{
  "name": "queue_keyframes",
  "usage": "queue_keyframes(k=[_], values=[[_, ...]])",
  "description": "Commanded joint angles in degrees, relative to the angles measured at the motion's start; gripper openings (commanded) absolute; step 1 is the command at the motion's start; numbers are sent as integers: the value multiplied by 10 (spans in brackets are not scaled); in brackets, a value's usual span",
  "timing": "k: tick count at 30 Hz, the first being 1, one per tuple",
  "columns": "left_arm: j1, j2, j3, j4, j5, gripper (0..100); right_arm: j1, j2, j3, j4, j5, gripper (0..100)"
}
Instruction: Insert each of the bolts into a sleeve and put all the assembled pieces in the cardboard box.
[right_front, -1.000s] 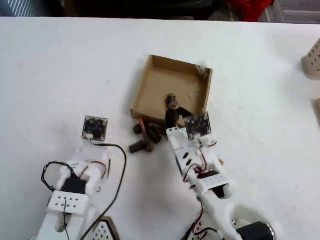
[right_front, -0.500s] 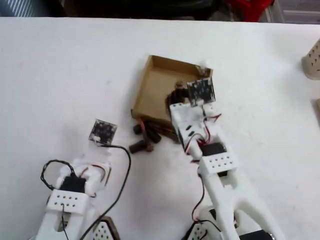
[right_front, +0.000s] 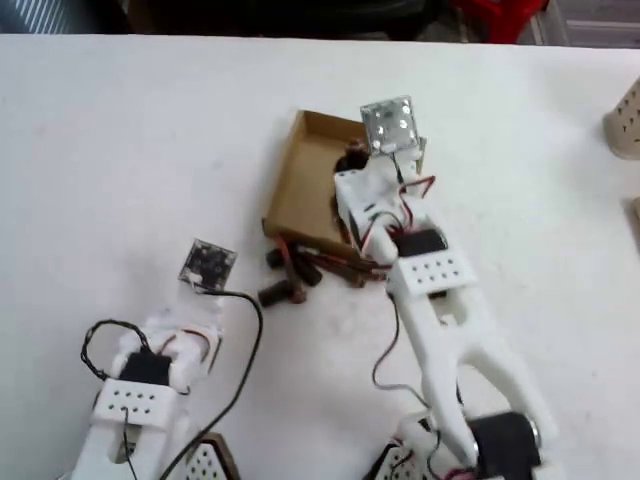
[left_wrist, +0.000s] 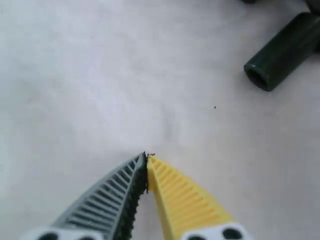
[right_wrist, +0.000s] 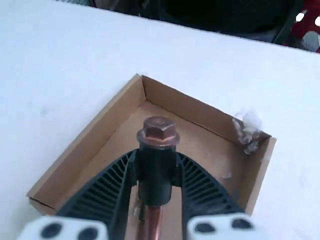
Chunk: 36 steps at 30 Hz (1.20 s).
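My right gripper (right_wrist: 156, 167) is shut on an assembled piece (right_wrist: 157, 160), a dark sleeve with a copper bolt through it, its hex head up. It hangs over the open cardboard box (right_wrist: 197, 112). In the high view the right arm (right_front: 385, 215) stretches over the box (right_front: 300, 175) and hides much of its inside. Loose dark sleeves and copper bolts (right_front: 300, 270) lie in a heap on the table against the box's near wall. My left gripper (left_wrist: 146, 160) is shut on nothing, low over bare table, with a dark sleeve (left_wrist: 282, 52) lying a little beyond it.
White table all round. A pale perforated object (right_front: 625, 120) stands at the far right edge. The left arm's black cable (right_front: 240, 340) loops across the table between the two arms. A scrap of white tape (right_wrist: 245, 131) clings to the box's far corner.
The right arm has carried the assembled piece from the box's near wall forward and over the box's inside. The left arm shifted slightly toward the pile, then stayed still.
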Motion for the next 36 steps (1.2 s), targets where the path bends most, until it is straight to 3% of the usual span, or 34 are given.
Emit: queue_keyframes(k=[1,13,20,28,36], values=[[-5,-7,-37,4,-6,24,14,73,-96,15,1,18],[-5,-7,-37,3,-6,24,18,297,-254,65,1,18],[-5,-7,-37,0,-6,24,42,333,-284,81,1,19],[-5,-7,-37,-1,-6,24,37,334,-272,103,-2,214],[-5,-7,-37,-1,-6,24,40,313,-271,146,-3,233]])
